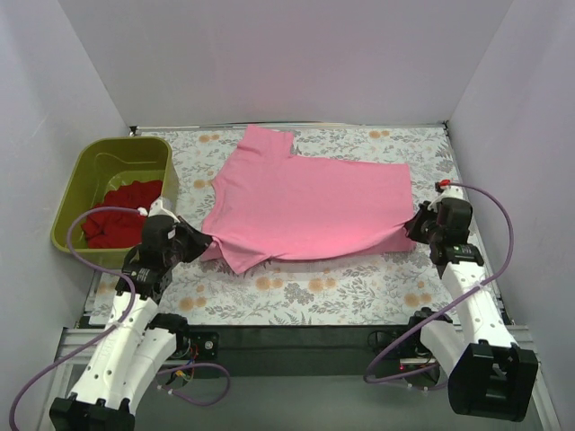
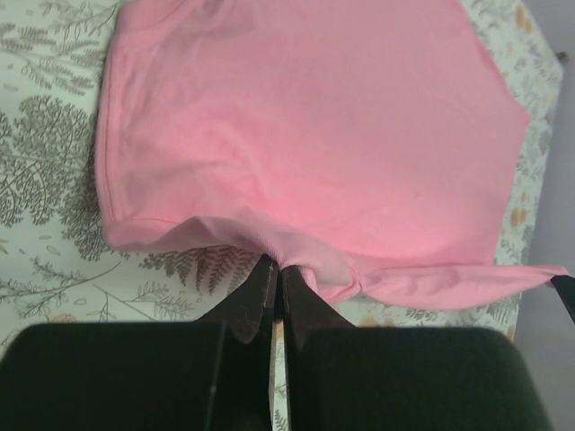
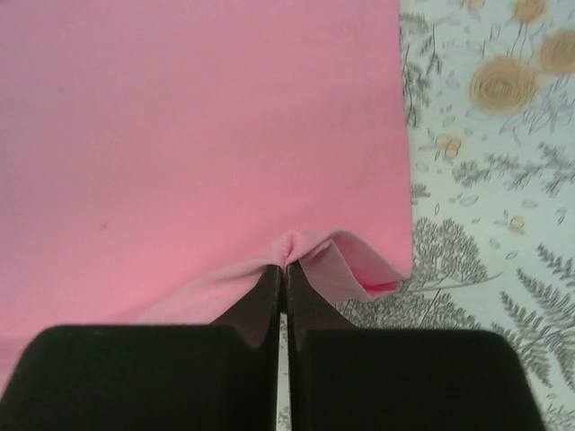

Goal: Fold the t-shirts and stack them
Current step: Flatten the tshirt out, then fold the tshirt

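Jaws shut, left gripper (image 1: 203,242) and right gripper (image 1: 416,224) each pinch a near corner of the bubblegum-pink cotton t-shirt (image 1: 310,208).
Deep red t-shirt (image 1: 121,214) sits bunched in the olive-green plastic tub (image 1: 115,162), far left.

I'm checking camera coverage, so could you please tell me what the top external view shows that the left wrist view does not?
Only the top external view shows the tub holding the red tee, and plainly shows the right gripper shut on the pink tee at its right near corner. Only the left wrist view shows, close up, the left gripper pinching a bunched fold of the tee's near edge. Both show the pink tee spread on the floral table.
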### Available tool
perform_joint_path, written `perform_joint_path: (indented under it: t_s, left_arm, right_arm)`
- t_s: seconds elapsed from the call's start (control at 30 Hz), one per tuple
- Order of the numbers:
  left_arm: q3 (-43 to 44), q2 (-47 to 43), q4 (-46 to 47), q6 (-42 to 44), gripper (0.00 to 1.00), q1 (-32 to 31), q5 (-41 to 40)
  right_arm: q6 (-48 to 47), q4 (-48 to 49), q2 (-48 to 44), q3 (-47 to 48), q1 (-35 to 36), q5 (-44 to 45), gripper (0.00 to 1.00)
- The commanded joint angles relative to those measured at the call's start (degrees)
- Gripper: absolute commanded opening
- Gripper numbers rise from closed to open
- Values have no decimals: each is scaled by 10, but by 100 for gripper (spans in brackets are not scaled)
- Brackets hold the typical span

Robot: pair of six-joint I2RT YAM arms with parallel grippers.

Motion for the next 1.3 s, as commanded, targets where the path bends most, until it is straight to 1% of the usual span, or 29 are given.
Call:
perform_joint_path:
  t_s: [0.0, 0.2, 0.37, 0.43, 0.5, 0.6, 0.7, 0.73, 0.8, 1.07, 1.27]
  left_arm:
    - [-13, 22, -22, -11, 0, 3, 11]
    - [-12, 35, -26, -9, 0, 3, 11]
    - [-7, 35, -33, 1, 0, 4, -4]
    - [-7, 39, -29, 6, 0, 4, -16]
    - [-6, 46, -12, 17, 0, 3, -12]
    - [17, 77, 4, 42, 0, 3, -9]
    - [53, 115, 23, 82, 0, 3, -3]
    - [68, 132, 31, 107, 0, 3, 4]
    - [84, 150, 42, 123, 0, 3, 4]
    - [159, 262, 59, 193, 0, 3, 13]
    - [192, 314, 73, 231, 1, 3, -1]
  right_arm:
    - [64, -29, 24, -27, -4, 17, 1]
    - [82, -72, 43, -53, -4, 16, 1]
    - [78, -103, 33, -61, -5, 52, 1]
    - [78, -105, 35, -57, -5, 52, 1]
    - [76, -111, 39, -44, -5, 74, 1]
    - [71, -125, 43, -19, -5, 97, 1]
    - [68, -136, 39, 1, -5, 108, 1]
    - [67, -137, 39, 6, -6, 113, 1]
    - [68, -142, 43, 22, -6, 118, 1]
    - [60, -151, 91, 52, -5, 127, 1]
    - [56, -150, 123, 64, -6, 133, 1]
